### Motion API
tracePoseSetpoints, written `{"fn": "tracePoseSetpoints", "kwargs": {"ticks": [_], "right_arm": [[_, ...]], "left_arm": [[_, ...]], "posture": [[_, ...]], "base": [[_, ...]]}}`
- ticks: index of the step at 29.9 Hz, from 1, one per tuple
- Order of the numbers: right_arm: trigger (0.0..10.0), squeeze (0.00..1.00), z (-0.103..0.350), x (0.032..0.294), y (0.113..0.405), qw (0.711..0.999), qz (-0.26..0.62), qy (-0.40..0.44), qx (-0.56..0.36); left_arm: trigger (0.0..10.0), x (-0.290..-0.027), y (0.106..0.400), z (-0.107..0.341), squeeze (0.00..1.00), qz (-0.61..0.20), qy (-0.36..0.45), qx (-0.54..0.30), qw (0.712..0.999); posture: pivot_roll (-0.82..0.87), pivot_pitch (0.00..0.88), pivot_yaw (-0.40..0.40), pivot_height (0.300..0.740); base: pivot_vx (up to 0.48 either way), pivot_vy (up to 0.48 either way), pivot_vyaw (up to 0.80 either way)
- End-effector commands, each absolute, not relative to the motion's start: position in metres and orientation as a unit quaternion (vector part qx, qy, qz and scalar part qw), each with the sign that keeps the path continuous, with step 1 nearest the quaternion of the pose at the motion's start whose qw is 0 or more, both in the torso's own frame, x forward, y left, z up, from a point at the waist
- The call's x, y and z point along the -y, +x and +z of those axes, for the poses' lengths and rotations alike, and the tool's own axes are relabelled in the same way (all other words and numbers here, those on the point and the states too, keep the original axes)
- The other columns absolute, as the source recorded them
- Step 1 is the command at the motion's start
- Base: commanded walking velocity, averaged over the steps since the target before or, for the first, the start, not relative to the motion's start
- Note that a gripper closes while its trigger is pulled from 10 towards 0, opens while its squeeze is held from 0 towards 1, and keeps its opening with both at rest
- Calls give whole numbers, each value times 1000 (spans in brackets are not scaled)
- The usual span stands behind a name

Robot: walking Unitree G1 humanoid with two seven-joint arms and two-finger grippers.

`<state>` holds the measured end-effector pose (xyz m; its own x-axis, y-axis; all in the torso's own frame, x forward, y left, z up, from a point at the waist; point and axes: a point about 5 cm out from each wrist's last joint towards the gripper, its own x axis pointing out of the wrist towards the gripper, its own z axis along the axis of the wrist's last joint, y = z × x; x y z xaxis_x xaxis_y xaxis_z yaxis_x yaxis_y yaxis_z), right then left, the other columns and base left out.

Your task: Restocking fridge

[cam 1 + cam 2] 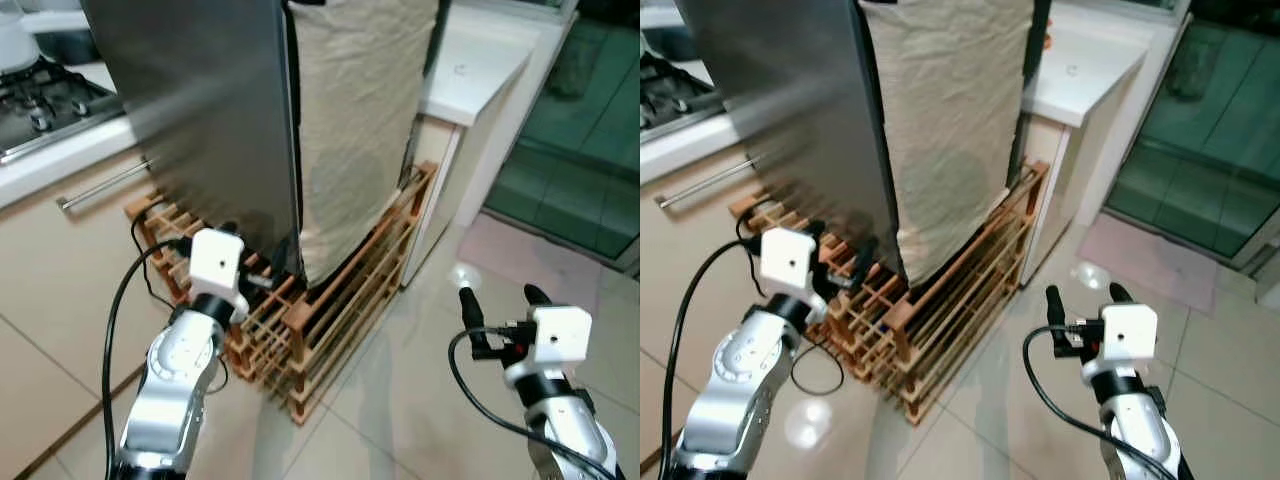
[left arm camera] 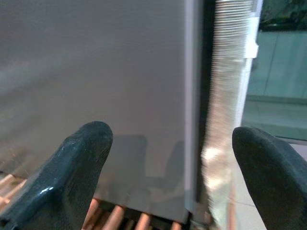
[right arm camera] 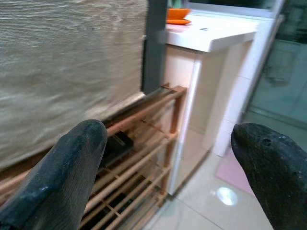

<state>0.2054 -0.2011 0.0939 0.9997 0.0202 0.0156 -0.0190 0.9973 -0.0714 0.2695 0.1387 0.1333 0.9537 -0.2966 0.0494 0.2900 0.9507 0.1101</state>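
Fridge [image 1: 215, 110] stands just ahead of both arms' spread, empty fingers [image 2: 72, 177]

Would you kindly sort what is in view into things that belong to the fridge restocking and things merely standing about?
Belongs to the job:
fridge
left gripper, fingers open, at the fridge's lower corner
right gripper, fingers open

Just standing about:
wooden rack
beige cloth
stove
white counter
orange dish
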Motion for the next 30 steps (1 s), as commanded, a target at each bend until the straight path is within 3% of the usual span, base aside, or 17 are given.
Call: {"fn": "tracePoseSetpoints", "kwargs": {"ticks": [1, 16, 19, 25, 30], "right_arm": [[10000, 0, 96, 201, 209, 999, 16, -37, 16], [10000, 0, 90, 204, 212, 999, 18, -41, 8], [10000, 0, 89, 205, 214, 999, 20, -42, 8], [10000, 0, 90, 208, 217, 999, 20, -46, 10], [10000, 0, 90, 213, 217, 999, 16, -49, 7]], "left_arm": [[10000, -138, 271, 132, 0, -151, 60, 25, 986], [10000, -148, 285, 140, 0, -138, 75, 22, 987], [10000, -142, 295, 144, 0, -165, 67, 9, 984], [10000, -108, 291, 169, 0, -304, 69, 11, 950], [10000, -103, 291, 177, 0, -319, 73, 21, 945]], "posture": [[-20, 22, 8, 740], [-20, 31, 4, 740], [-18, 35, 5, 740], [-28, 67, -9, 740], [-36, 69, -10, 740]], "base": [[0, 0, 0], [0, 0, 0], [0, 0, 0], [0, 0, 0], [0, 0, 0]]}}
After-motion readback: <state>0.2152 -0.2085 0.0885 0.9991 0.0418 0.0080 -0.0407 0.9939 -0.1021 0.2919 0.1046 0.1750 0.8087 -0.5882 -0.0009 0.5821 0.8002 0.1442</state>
